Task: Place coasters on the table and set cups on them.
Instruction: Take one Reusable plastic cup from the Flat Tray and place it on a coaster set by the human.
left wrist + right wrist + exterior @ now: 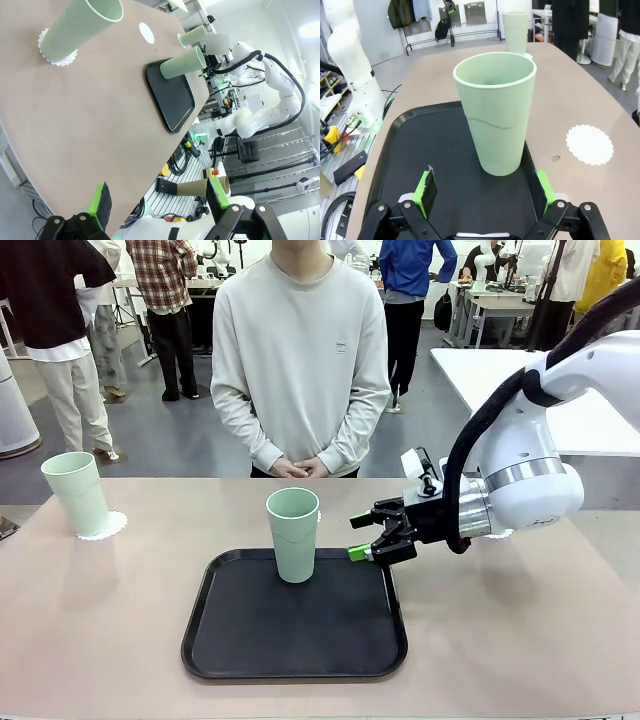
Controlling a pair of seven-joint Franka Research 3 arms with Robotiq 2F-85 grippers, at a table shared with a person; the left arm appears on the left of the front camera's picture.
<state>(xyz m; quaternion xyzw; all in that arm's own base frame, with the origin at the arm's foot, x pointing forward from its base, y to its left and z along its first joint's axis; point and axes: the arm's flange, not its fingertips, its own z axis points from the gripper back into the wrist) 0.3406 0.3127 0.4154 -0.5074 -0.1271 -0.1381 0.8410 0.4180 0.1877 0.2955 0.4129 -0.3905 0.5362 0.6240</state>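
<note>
Cup [496,115] upright on tray [420,150], ahead of open right tool [485,192] fingers, untouched.

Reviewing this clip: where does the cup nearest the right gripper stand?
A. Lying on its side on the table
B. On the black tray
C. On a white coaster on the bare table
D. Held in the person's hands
B: the cup stands upright on the black tray, with the open right gripper level with it, fingers not touching it.
</note>
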